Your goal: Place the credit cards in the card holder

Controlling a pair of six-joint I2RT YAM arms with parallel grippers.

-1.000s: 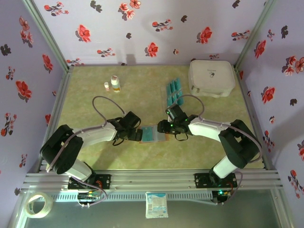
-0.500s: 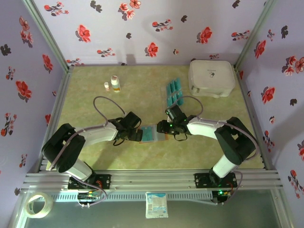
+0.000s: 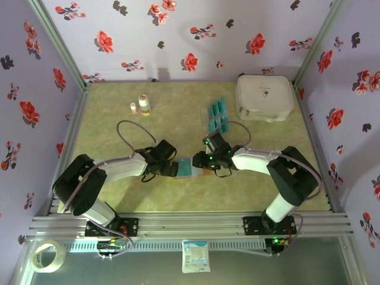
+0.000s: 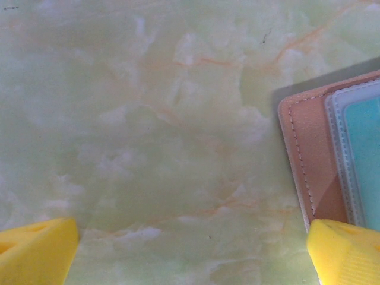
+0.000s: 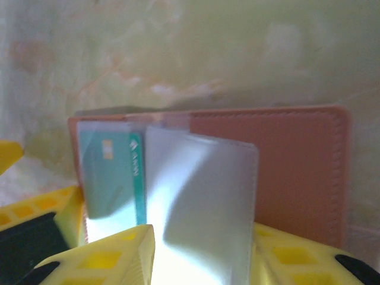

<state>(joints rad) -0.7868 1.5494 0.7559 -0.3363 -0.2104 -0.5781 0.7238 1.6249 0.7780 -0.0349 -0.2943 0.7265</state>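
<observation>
The card holder [image 3: 190, 167] lies open on the tabletop [image 3: 178, 101], between the two end effectors. The left end effector [image 4: 190, 252] is spread wide, one fingertip at the holder's brown edge. The right end effector [image 5: 202, 255] has its fingers apart, and a clear sleeve [image 5: 202, 196] stands between them. One teal card [image 5: 104, 178] sits in a pocket. The spare credit cards [image 3: 218, 116] lie farther back, beside a white case [image 3: 264, 97]. Both arms reach inward, low.

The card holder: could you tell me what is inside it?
One teal credit card shows inside the card holder; a frosted sleeve hides whatever lies behind it.
</observation>
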